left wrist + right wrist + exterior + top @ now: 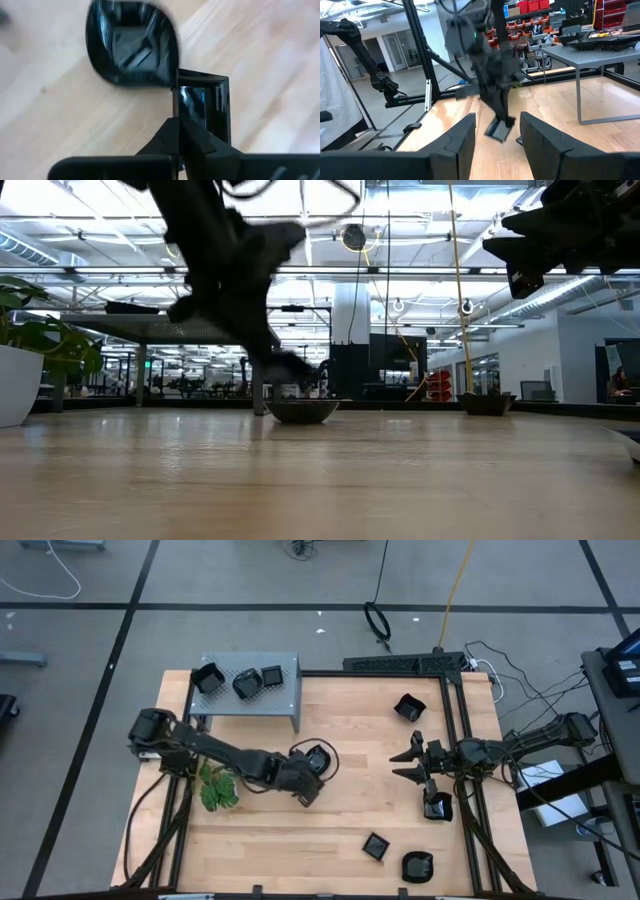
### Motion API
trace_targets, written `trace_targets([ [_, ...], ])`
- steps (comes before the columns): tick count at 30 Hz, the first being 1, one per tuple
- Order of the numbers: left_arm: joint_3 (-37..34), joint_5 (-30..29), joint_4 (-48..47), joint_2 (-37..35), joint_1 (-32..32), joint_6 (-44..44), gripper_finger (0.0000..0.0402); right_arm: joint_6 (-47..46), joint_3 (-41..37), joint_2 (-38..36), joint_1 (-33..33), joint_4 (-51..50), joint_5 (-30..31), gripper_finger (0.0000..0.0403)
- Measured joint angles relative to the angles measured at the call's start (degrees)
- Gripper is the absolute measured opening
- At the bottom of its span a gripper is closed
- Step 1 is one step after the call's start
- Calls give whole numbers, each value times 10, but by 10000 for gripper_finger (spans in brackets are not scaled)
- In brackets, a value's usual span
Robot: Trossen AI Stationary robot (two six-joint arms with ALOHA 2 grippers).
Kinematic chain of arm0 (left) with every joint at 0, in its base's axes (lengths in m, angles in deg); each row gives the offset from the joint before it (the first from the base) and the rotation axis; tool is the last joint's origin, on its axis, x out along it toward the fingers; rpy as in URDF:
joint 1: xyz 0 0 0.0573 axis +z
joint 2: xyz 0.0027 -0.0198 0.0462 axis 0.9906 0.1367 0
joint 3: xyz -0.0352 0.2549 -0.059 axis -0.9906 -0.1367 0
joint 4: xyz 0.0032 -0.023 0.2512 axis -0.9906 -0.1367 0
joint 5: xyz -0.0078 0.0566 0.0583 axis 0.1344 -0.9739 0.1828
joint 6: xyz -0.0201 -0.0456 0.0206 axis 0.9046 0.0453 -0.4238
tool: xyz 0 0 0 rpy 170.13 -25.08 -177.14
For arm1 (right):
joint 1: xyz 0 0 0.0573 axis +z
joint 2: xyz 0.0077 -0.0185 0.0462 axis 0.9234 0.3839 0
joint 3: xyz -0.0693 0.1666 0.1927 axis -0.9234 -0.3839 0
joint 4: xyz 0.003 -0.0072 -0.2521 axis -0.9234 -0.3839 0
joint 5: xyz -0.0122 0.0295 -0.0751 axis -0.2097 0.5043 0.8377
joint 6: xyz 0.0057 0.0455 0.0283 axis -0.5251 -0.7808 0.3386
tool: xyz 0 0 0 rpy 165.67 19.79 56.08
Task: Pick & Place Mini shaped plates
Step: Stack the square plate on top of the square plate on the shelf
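1. Lying nearest the front edge of the wooden counter (300, 830), a rounded black plate (417, 866) and a small square plate (375, 846) sit close together, right of centre.
2. Resting a little further back, another black plate (437, 807) lies beside the right frame rail, just in front of the right gripper (412, 762).
3. Hovering above the counter's right side, the right gripper holds nothing; its fingers (462, 137) stand apart, and the wrist view shows the left arm and the plate it holds between them.
4. Reaching across the middle of the counter, the left gripper (312, 768) has its fingers (202, 107) together on the rim of a small square plate, held up beside a glossy rounded plate (131, 44), which sits near the counter's centre; the low view shows this dish (301, 411) resting on the wood.
5. Standing at the left, beside the left arm, is a green leafy plant (216, 788).
6. Sitting toward the rear right, a lone black plate (409, 707) is well apart from the others.
7. Occupying the back left corner, a grey perforated shelf (290, 690) carries three black plates (243, 681) side by side.
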Motion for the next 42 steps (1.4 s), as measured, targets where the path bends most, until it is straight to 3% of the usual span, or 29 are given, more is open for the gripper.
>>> trace_targets([
  [5,0,-52,23,-61,0,-39,4,0,0,0,0,0,0,141],
  [10,0,-162,27,-129,15,-58,7,0,0,0,0,-1,0,141],
  [17,0,-259,-27,-224,83,-74,8,0,0,1,0,-12,0,141],
  [22,0,-250,-50,-263,180,-81,5,0,0,2,0,-14,0,141],
  [29,0,-186,-47,-261,303,-13,13,0,0,2,0,-14,0,141],
  [42,0,-197,-110,-254,366,90,4,0,0,2,0,-13,0,141],
])
